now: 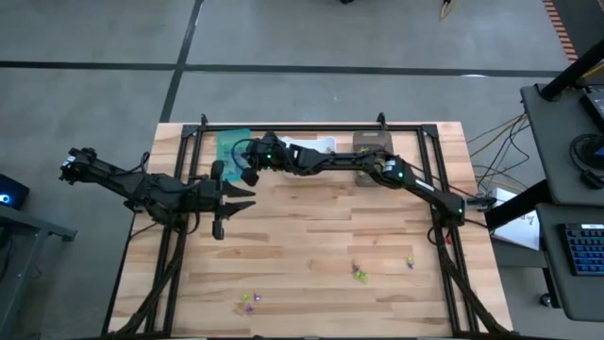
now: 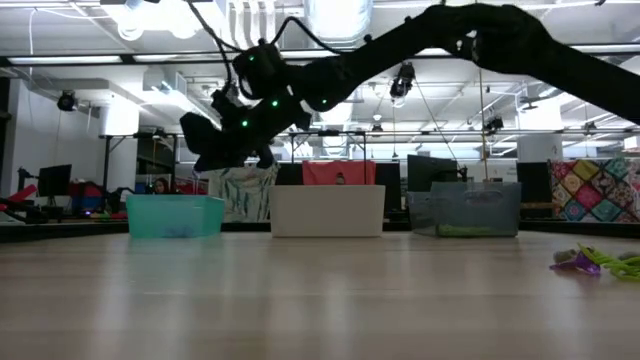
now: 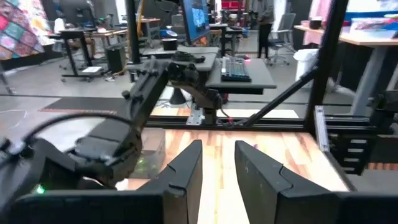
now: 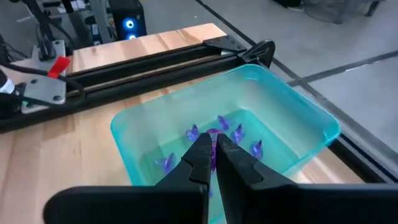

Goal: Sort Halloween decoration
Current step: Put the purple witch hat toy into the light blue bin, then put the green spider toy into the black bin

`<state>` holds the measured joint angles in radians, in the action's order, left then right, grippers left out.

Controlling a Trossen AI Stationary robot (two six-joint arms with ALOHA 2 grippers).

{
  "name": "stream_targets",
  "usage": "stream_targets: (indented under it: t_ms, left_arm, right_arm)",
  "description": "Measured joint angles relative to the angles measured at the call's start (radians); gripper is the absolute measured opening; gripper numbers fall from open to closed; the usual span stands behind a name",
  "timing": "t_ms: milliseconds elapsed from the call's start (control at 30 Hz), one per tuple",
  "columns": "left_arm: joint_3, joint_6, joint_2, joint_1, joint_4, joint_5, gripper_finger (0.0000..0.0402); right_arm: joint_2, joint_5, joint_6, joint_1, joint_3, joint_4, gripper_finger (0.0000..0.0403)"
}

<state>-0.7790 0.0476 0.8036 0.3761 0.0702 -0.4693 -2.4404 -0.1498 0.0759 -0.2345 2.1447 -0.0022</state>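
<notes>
- Wooden table (image 1: pixel 311 246), light planks, with a black frame (image 1: pixel 311 127) along its far edge and down both sides.
- Teal bin (image 4: pixel 292 118) at the far left of the table, beside the frame rail.
- White bin (image 2: pixel 327 210) in the middle of the row.
- Dark bin (image 2: pixel 463 208) at the right of the row, apart from the white one.
- Desk (image 3: pixel 239 71) beyond the table carrying a keyboard (image 3: pixel 235 67) and a monitor (image 3: pixel 194 18).
- The keyboard (image 1: pixel 583 247) is on the desk to the right.
- Patchwork quilt (image 2: pixel 595 192) hanging in the room behind.
- Cables (image 1: pixel 495 142) trailing off the table's right side.
</notes>
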Motion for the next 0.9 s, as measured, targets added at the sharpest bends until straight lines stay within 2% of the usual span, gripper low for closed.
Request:
stream_targets:
  t_ms: [300,600,733,900]
  left_arm:
    - [0.002,-0.005,0.003,0.0,-0.002,-0.027,0.0078]
    - [0.002,0.001,0.011,0.0,-0.002,-0.027,0.0078]
    - [0.002,0.029,0.01,0.0,0.008,-0.027,0.0078]
    - [0.003,0.097,0.01,0.002,0.038,-0.015,0.0078]
  right_arm:
    - [-0.032,0.005,0.036,-0.004,0.034,0.0,0.0017]
    - [-0.03,0.046,0.063,-0.004,0.033,-0.004,0.0086]
    - [0.002,0.056,0.053,-0.001,0.031,-0.08,0.0107]
    - [0.085,0.064,-0.002,0.032,0.029,-0.225,0.0113]
